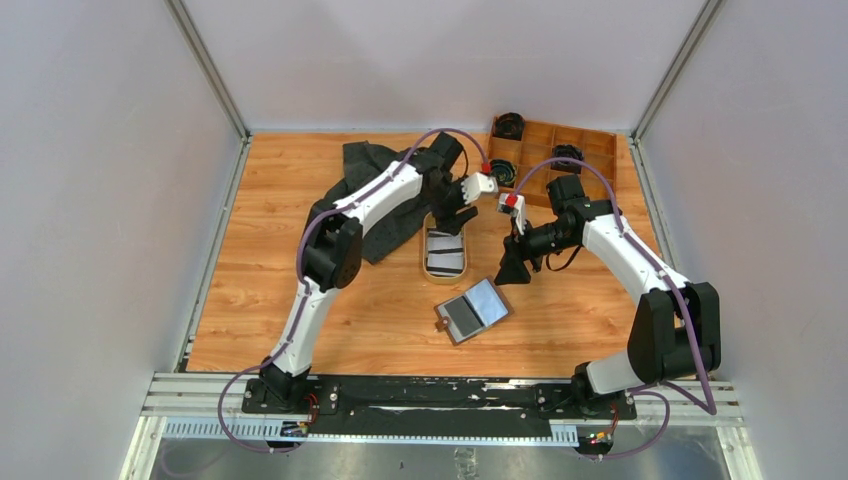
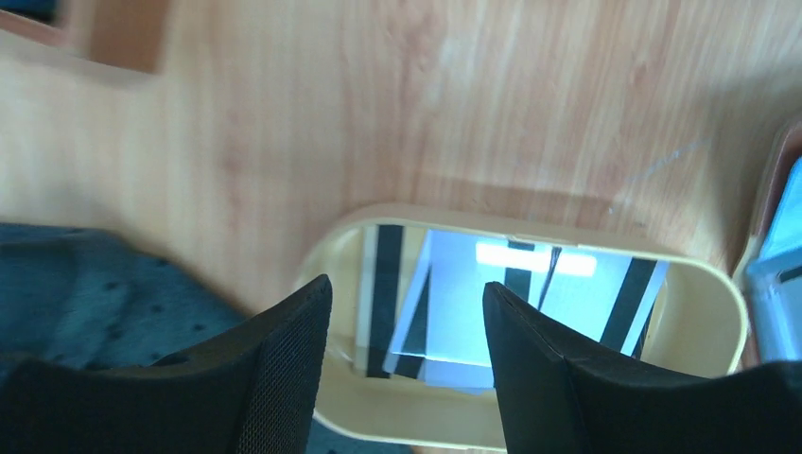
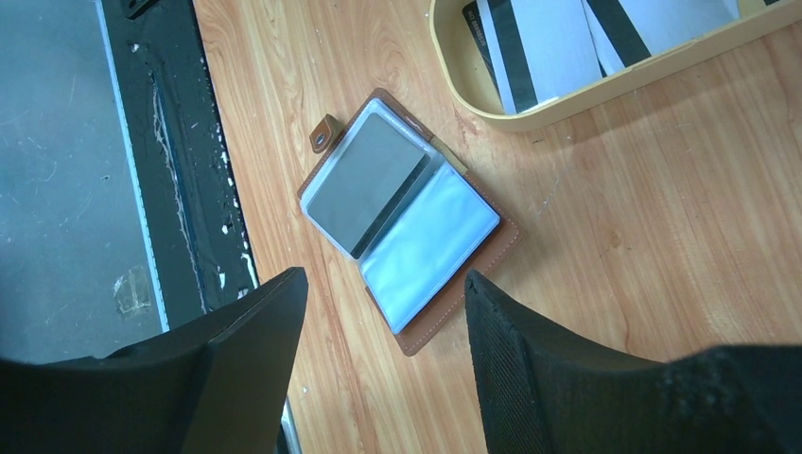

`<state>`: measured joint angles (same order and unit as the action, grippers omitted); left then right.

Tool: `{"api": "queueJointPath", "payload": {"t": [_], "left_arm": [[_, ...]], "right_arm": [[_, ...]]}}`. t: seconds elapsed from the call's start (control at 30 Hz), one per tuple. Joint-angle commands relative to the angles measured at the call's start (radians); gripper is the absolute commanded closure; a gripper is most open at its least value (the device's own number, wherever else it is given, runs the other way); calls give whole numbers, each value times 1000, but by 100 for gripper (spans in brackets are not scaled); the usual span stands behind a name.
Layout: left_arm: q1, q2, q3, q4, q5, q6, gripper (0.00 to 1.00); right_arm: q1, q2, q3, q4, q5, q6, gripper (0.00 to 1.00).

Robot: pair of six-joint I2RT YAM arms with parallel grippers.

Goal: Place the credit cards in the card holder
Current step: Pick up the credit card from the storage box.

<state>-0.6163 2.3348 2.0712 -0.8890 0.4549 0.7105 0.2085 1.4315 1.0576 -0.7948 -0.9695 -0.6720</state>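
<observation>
Hovering over the tray's (image 2: 700, 312) far end, the left claw (image 2: 407, 293) stands released and empty, the striped cards (image 2: 530, 293) lying in the tray just below its gap. The right claw (image 3: 386, 276), likewise released and empty, hangs above the open holder (image 3: 407, 227), which lies on the bench (image 3: 615, 236) just off the tray's near end.

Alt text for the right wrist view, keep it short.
An open brown card holder lies flat on the wooden table, a grey card in one sleeve, framed by the open right gripper. A tan tray holding striped cards sits at the top edge.
</observation>
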Motion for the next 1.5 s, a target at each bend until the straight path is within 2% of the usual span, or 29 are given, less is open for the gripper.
{"api": "queueJointPath", "payload": {"t": [0.0, 0.13, 0.23, 0.37, 0.5, 0.57, 0.63, 0.77, 0.9, 1.0, 1.07, 1.23, 1.3, 1.37, 1.47], "left_arm": [[11, -70, 83, 16, -19, -147, 35], [20, -234, -69, 168, -65, -264, 34], [39, -417, -298, 377, -152, -419, 31], [81, -697, -623, 679, -270, -603, 26], [150, -940, -944, 946, -347, -774, 1], [189, -1006, -1053, 1023, -354, -868, 0], [224, -1022, -1103, 1050, -341, -930, 0], [240, -1044, -1134, 1061, -429, -1001, 0], [242, -992, -1130, 1079, -383, -1112, 0], [244, -952, -1139, 1081, -358, -1196, 1], [245, -948, -1169, 1085, -402, -1255, 2], [245, -969, -1311, 1205, -423, -1376, 5], [245, -985, -1323, 1210, -410, -1371, 6], [245, -992, -1335, 1208, -406, -1387, 13], [245, -962, -1356, 1207, -358, -1483, 35]], "right_arm": [[-16, -13, 21, -37, -46, -45, 34], [-11, -19, 39, -42, -75, -112, 34], [9, -6, 88, -41, -68, -206, 34], [69, 82, 242, -48, -30, -156, 34], [155, 190, 396, -50, 54, -121, 35], [194, 246, 462, -55, 107, -123, 35], [223, 316, 535, -78, 138, -136, 34], [254, 452, 745, -176, 172, -152, 32], [265, 584, 880, -259, 191, -162, 31], [272, 645, 914, -281, 189, -167, 31], [275, 668, 916, -288, 171, -194, 31], [279, 717, 912, -305, 160, -336, 30], [281, 745, 922, -310, 162, -399, 29], [283, 781, 952, -320, 174, -430, 29], [284, 839, 1022, -351, 200, -430, 29]]}}
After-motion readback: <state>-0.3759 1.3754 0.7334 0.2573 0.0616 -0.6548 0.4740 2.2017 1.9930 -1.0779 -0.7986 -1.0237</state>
